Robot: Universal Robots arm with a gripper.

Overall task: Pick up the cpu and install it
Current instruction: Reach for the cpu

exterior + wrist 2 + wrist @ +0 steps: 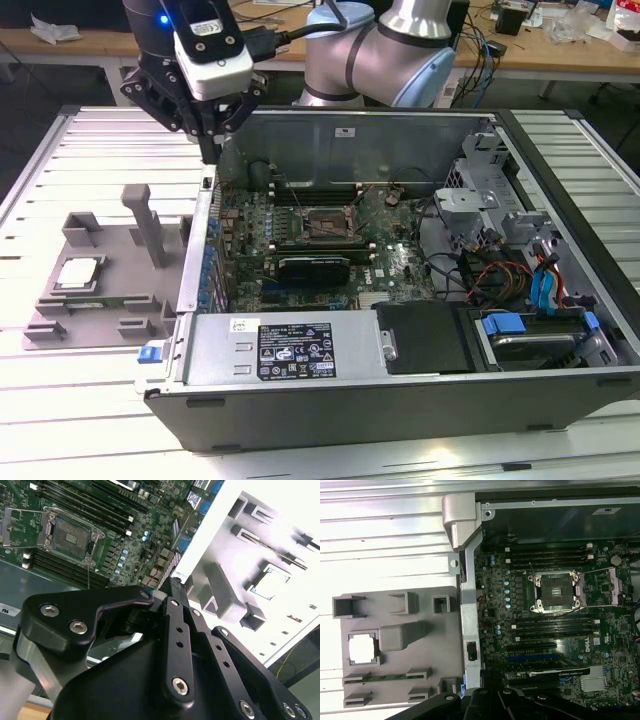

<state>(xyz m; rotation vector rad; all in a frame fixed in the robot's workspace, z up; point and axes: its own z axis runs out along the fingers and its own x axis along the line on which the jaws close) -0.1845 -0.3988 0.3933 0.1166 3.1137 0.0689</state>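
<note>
cpu seemingly seated in grey tray.

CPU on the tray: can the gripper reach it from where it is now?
Probably yes. The cpu lies uncovered in the tray, nothing above it; the gripper hangs over the case wall beside the tray.

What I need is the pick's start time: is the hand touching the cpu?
Apart. In the exterior view the hand hangs over the computer case, while the cpu lies in the grey tray to the exterior view's left.
</note>
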